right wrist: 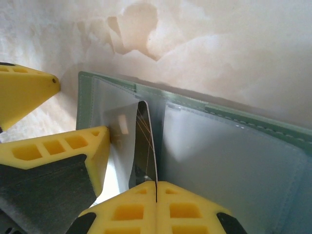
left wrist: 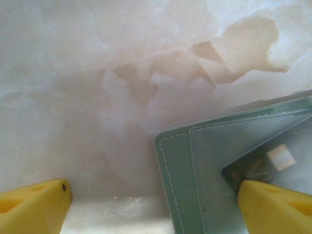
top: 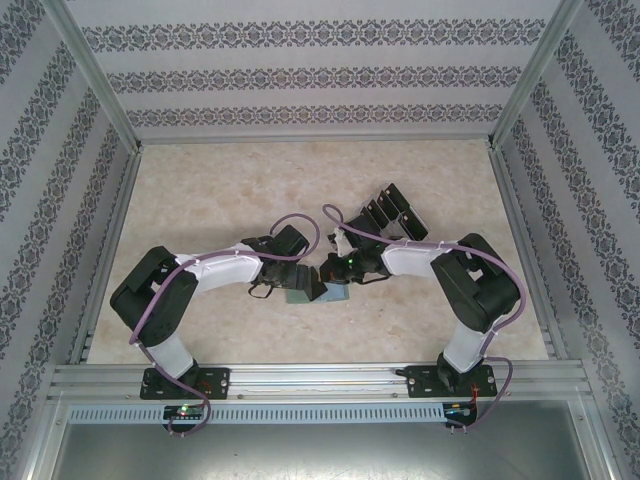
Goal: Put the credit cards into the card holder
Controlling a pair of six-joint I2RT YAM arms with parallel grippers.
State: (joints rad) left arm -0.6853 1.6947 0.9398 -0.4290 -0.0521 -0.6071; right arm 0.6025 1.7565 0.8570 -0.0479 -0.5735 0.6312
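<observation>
The sage-green card holder (top: 312,294) lies open on the table between both grippers, its paler grey-blue inside (right wrist: 229,161) facing up. My right gripper (right wrist: 156,187) is shut on a black credit card (right wrist: 145,146), held edge-on with its far end inside the holder's left pocket. That card shows through the clear pocket (left wrist: 265,163) in the left wrist view. My left gripper (left wrist: 153,209) is open; its right finger (left wrist: 275,207) rests over the holder's pocket side and its left finger (left wrist: 34,204) is over bare table. Only that right finger stands beside the card.
A clear slotted rack (top: 388,210) holding more black cards stands just behind the right gripper (top: 338,272). Metal frame rails (top: 300,378) run along the near edge, and patterned walls close in the other sides. Open marble tabletop (top: 220,190) lies at the back left.
</observation>
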